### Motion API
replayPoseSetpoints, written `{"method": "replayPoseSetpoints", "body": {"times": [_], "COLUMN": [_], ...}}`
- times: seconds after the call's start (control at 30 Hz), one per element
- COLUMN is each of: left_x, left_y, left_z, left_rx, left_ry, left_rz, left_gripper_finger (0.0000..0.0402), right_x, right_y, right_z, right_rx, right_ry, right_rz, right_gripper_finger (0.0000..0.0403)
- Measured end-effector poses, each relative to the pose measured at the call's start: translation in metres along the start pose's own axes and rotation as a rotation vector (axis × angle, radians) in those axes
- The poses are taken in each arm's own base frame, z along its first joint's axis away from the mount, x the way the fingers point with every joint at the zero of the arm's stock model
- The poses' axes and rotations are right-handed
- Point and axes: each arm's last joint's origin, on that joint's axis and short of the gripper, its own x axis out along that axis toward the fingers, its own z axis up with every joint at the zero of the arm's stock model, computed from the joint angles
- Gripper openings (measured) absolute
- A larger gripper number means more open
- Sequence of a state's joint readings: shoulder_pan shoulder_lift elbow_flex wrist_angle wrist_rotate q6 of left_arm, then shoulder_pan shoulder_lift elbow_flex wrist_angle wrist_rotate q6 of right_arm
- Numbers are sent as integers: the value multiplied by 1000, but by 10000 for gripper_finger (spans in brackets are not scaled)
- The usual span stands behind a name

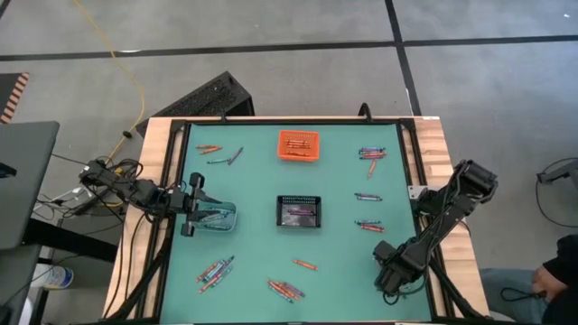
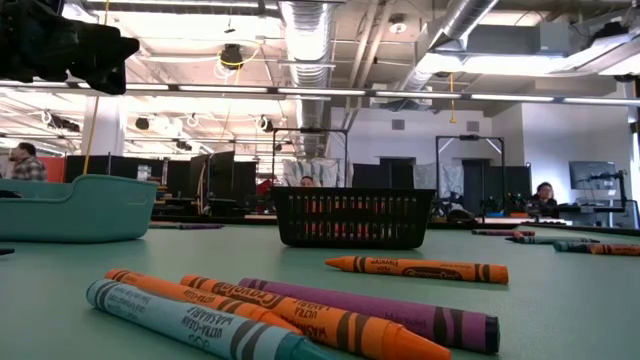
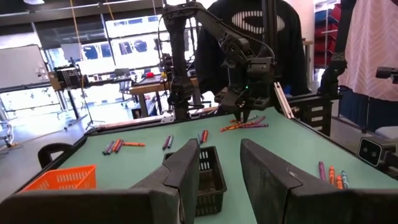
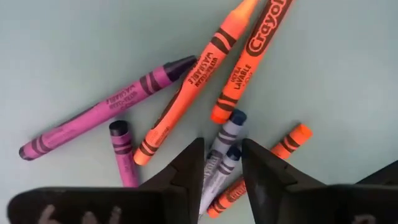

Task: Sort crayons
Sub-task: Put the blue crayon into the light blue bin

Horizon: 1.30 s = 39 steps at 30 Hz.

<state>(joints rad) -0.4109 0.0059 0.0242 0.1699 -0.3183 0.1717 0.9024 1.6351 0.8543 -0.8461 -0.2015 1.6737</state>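
Near the lower right of the high view, the right hand (image 1: 390, 278) hangs low over the green counter (image 1: 253, 235), pointed straight down at a small heap of crayons (image 4: 186, 99). Its own wrist view shows purple, orange and blue-grey sticks lying crossed under it, and the two dark fingers (image 4: 189, 168) stand apart with two blue-grey crayons (image 4: 225, 140) showing in the gap between them. Nothing is gripped; the fingers are parted narrowly, apparently to straddle those two sticks, though whether they touch them I cannot tell.

At the left edge of the counter the left hand (image 1: 191, 215) waits over the teal bin (image 1: 217, 217), fingers parted and empty, out of the way of the sorting.

More crayons lie in loose groups all round the counter: upper left, down the right side and along the bottom. The black bin (image 1: 299, 211) sits at the centre and the orange bin (image 1: 299, 144) above it, both within reach of either arm, and both seem to hold some sticks already. By that, sorting is partly done with many left. The crowded heap is the risk: closing could catch a second crayon.
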Motion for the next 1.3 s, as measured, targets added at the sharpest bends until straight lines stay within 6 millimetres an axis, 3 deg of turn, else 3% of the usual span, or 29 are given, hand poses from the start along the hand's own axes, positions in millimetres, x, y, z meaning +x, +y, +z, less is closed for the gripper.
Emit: {"method": "replayPoseSetpoints", "body": {"times": [0.4,0.67,0.9,1.3], "left_x": [0,0,0,0], "left_y": [0,0,0,0], "left_z": [0,0,0,0], "left_rx": [0,0,0,0], "left_ry": [0,0,2,1], "left_rz": [1,1,0,1], "left_gripper_finger": [106,106,106,106], "right_x": [0,-1,0,-1], "right_y": [1,1,1,0], "right_z": [8,12,12,13], "right_rx": [-44,-40,-34,-61], "right_ry": [-56,-84,-87,-91], "right_rz": [18,22,24,0], "right_gripper_finger": [66,56,78,154]}}
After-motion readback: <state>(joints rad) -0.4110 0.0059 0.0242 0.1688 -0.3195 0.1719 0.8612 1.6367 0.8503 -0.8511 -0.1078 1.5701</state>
